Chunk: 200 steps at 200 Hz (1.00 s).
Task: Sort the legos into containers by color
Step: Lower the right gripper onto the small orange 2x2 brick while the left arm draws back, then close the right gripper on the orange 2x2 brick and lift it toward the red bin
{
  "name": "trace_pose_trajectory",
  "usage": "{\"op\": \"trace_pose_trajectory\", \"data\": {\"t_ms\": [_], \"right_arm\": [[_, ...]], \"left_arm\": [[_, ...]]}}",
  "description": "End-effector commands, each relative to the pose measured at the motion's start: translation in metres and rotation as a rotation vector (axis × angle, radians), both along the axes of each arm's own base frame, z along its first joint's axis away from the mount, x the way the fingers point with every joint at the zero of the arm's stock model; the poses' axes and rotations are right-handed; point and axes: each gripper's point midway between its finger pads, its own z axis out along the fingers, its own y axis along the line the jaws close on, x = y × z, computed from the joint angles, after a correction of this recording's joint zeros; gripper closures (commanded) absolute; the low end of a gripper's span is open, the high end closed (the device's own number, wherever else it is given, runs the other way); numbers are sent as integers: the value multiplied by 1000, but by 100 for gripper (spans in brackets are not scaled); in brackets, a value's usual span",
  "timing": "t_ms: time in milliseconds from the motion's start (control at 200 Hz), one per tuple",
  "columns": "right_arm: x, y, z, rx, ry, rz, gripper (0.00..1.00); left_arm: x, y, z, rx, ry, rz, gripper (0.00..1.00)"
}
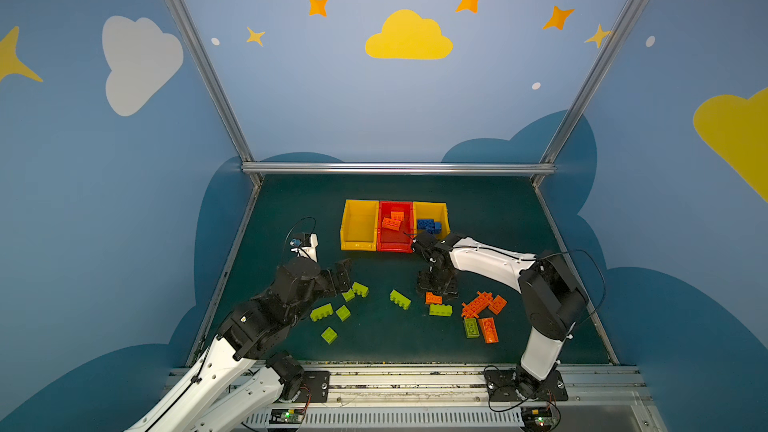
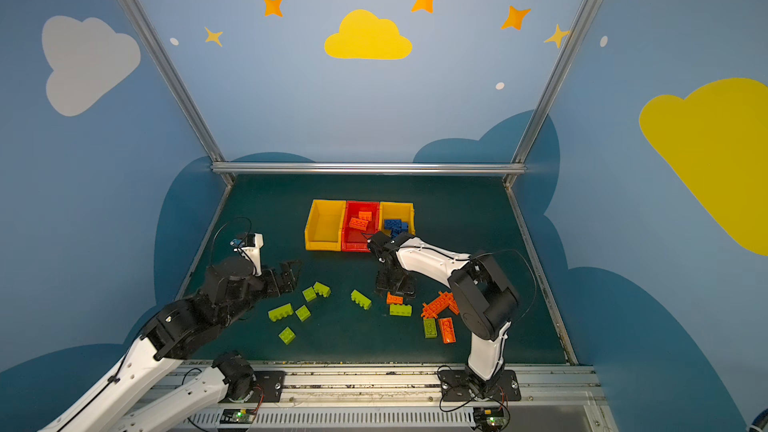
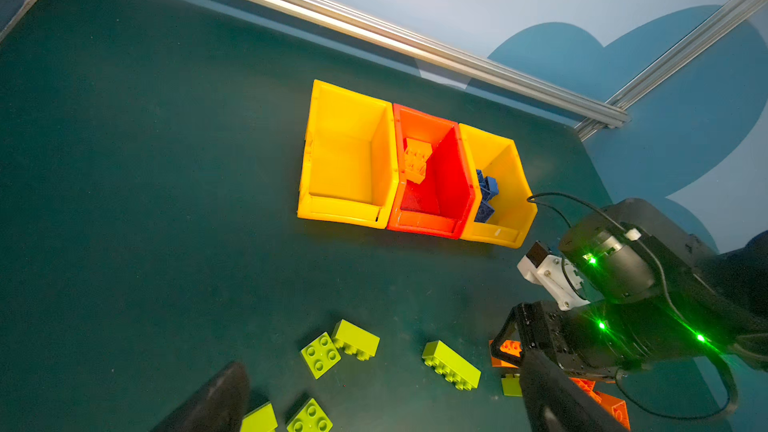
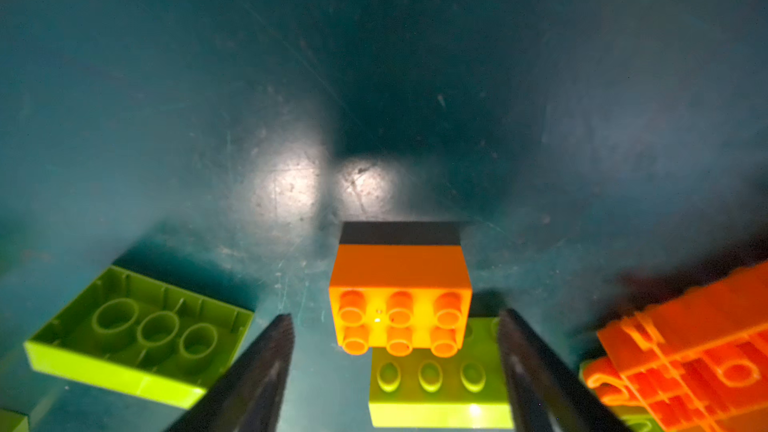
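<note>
Two black fingers (image 4: pixel 266 367) of the right gripper (image 4: pixel 395 315) stand partly open, one on either side of an orange brick (image 4: pixel 399 284). A gap shows on each side, so nothing is gripped. This six-studded brick lies tipped on the dark green table (image 4: pixel 166 118), directly between the fingertips. A lime brick (image 4: pixel 440 384) sits against its edge, studs up. To one side an upturned lime brick (image 4: pixel 137 347) shows its hollow underside. To the other side lies an orange heap (image 4: pixel 685 359) of jumbled bricks.

Further left in both top views, the left gripper (image 1: pixel 341 278) hovers with its jaws spread wide and holds nothing. It is just beside a pair of loose lime bricks (image 1: pixel 355 290).

Beyond both arms, three bins stand in a row with their walls touching. The left yellow bin (image 1: pixel 348 222) shows only its bare floor. The red bin (image 1: pixel 395 248) in the middle holds two orange bricks (image 1: pixel 392 220). The right yellow bin (image 1: pixel 432 206) holds a cluster of blue bricks (image 1: pixel 429 225).
</note>
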Motion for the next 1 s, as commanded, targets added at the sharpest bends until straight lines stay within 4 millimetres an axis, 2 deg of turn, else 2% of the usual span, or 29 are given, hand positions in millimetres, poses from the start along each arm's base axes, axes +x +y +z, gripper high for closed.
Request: {"op": "trace_pose_trajectory", "data": {"t_ms": [0,115,240,380,501,621,786,926,996], "right_arm": [[-5,-3,-12,-15,34,-8,40],[-10,-4,-18,-18,56,-12,51],[-13,-5,-21,-17,71,-12,57],[-5,0,-3,-14,52,18,61],[17,13,27,5,-9,69,61],[50,33,59,53,-67,112,62],[95,61,89,127,-131,156,61],[129,83,94,190,-159,192,61],[141,92,91,214,-157,201,61]], "left_arm": [[6,-1,-4,26,7,10,0],[12,-6,-8,33,20,4,0],[19,-9,-11,35,32,5,0],[29,-9,-12,32,37,11,0],[39,-9,-10,20,43,17,0],[49,-10,-9,14,46,20,0],[57,-8,-4,26,34,29,0],[61,-2,1,43,23,55,0],[63,2,2,51,17,76,0]]}}
